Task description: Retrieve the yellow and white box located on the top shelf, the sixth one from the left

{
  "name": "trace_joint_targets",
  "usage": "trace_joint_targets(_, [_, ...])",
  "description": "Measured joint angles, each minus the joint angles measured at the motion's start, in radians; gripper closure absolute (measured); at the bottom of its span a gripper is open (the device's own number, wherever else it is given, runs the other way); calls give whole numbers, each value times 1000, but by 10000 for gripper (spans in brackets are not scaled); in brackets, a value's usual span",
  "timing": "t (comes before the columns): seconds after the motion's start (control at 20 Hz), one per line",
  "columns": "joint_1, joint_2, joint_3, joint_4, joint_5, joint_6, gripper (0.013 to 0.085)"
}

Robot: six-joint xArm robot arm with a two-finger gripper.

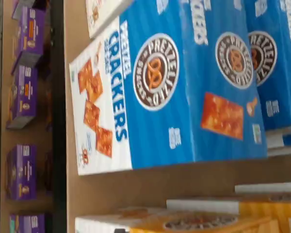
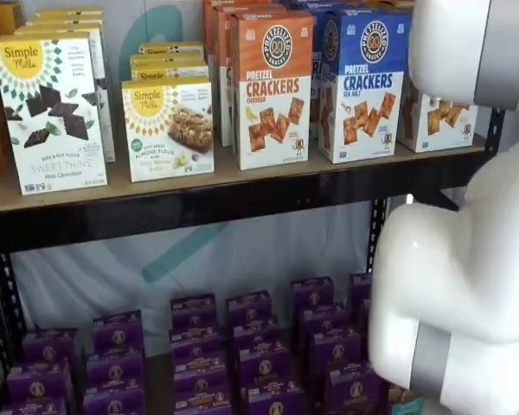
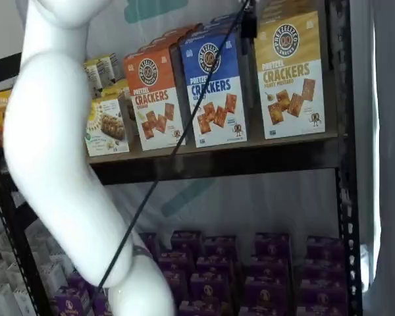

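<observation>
Left to right along the top shelf (image 3: pixel 210 161): Simple Mills boxes (image 2: pixel 50 108), orange Pretzel Crackers box (image 3: pixel 155 97), blue Pretzel Crackers box (image 3: pixel 214 89), then the yellow and white box (image 3: pixel 289 72), upright at the right end beside the black upright (image 3: pixel 339 99). Best approached by centring on the yellow front, clear of the blue neighbour. White arm (image 3: pixel 59 164) raised high across the shelves, wrist aimed at blue boxes. Claw state: cannot tell; fingers not visible.
</observation>
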Motion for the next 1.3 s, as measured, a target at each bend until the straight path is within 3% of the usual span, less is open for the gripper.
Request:
trace_joint_targets(0.25, [32, 57, -37, -74, -36, -16, 130])
trace_joint_targets(0.45, [58, 74, -37, -101, -67, -11, 130])
trace_joint_targets(1.3, [123, 149, -126, -243, -34, 20, 130])
